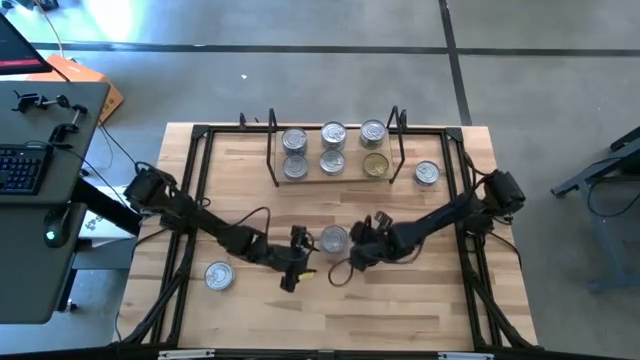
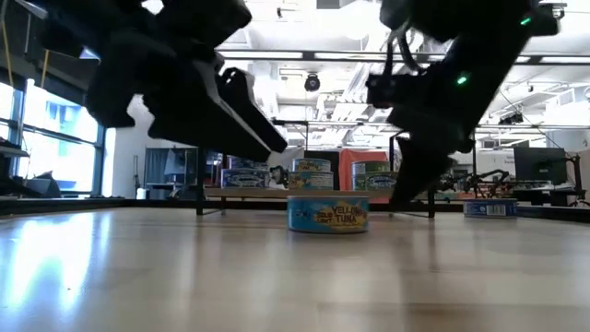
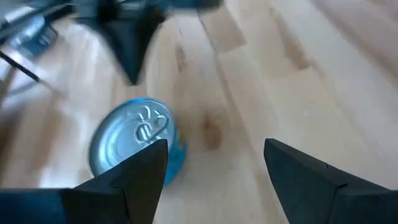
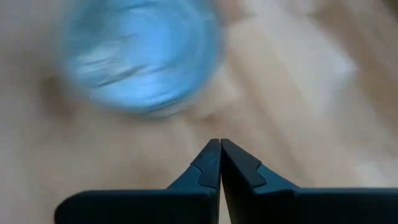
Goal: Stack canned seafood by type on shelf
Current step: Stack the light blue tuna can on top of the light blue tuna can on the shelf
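A tuna tin [image 1: 333, 239] with a silver lid and a blue side [image 2: 327, 213] stands upright on the tabletop between my two grippers. My left gripper [image 1: 303, 252] is just to its left, open and slanting down; the tin [image 3: 137, 140] shows beside one finger [image 3: 146, 171]. In the low view this gripper [image 2: 272, 138] hangs above the table, left of the tin. My right gripper [image 1: 358, 245] is shut just right of the tin, its tips [image 4: 219, 149] pointing down at bare wood beside the blurred tin [image 4: 140, 56]. The shelf [image 1: 330, 178] at the far side holds several tins.
One loose tin [image 1: 427, 173] stands right of the shelf, and another [image 1: 218, 275] sits near the table's left front. A black frame [image 1: 200, 135] runs around the tabletop. Bare wood lies near the front edge [image 1: 330, 320].
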